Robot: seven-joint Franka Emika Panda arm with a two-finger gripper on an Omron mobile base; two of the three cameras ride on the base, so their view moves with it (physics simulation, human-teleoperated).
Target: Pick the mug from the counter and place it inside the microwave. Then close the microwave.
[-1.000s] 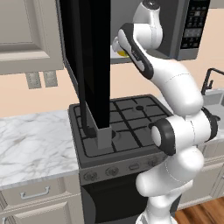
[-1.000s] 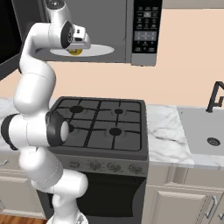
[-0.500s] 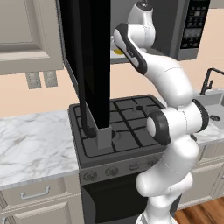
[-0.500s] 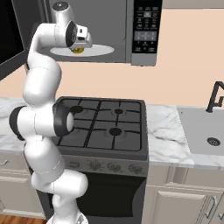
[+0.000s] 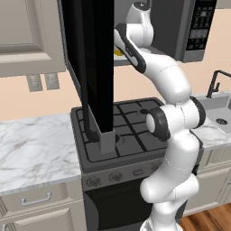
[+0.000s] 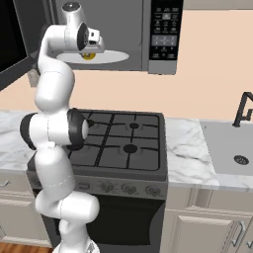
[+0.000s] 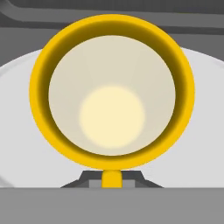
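1. The white arm rises from the base in front of the stove (image 6: 123, 143), bends at a dark elbow, and reaches up and forward into the open microwave (image 6: 148, 34); its wrist sits at the mouth of the grey cavity.
2. The microwave door (image 5: 92, 67) stands swung out to the left and, in the left base view, hides much of the cavity and part of the stove top (image 5: 36, 151) behind it.
3. The end effector (image 6: 94, 49) sits low inside the cavity, just above the white turntable (image 6: 111, 57). Its fingers are drawn narrow; in the base views the wrist covers them, and in the hand view just a sliver of the dark tips shows at the bottom edge.
4. The yellow mug (image 7: 111, 92) stands upright on the turntable, directly under the end effector, so the hand view looks straight down into its pale inside. A yellow stub of it, at the bottom of that view, lies between the dark tips, and the fingers seem closed on the mug there, though the contact itself is hard to make out.
5. In the right base view the mug shows as a small yellow patch (image 6: 88, 56) beneath the wrist, resting on the turntable.
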